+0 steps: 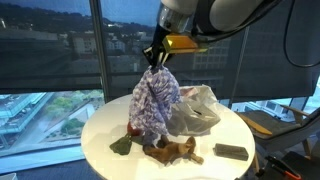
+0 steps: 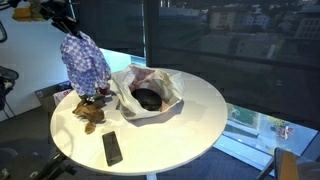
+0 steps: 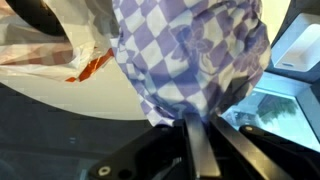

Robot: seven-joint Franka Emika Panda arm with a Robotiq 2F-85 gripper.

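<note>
A purple-and-white checkered cloth (image 1: 154,102) hangs in the air above the round white table (image 1: 100,135), pinched at its top by my gripper (image 1: 156,58), which is shut on it. In an exterior view the cloth (image 2: 84,63) dangles from the gripper (image 2: 66,30) over the table's near-left part. The wrist view is filled by the cloth (image 3: 190,60), bunched between the fingers (image 3: 200,150). The cloth's lower end hangs just above a brown plush toy (image 1: 172,151), also seen under the cloth at the table's left (image 2: 90,113).
A white plastic bag (image 1: 195,110) lies beside the cloth; its open mouth (image 2: 148,92) shows something dark inside. A black remote (image 2: 112,148) lies near the table's edge. A small dark green piece (image 1: 121,145) sits on the table. Windows stand behind.
</note>
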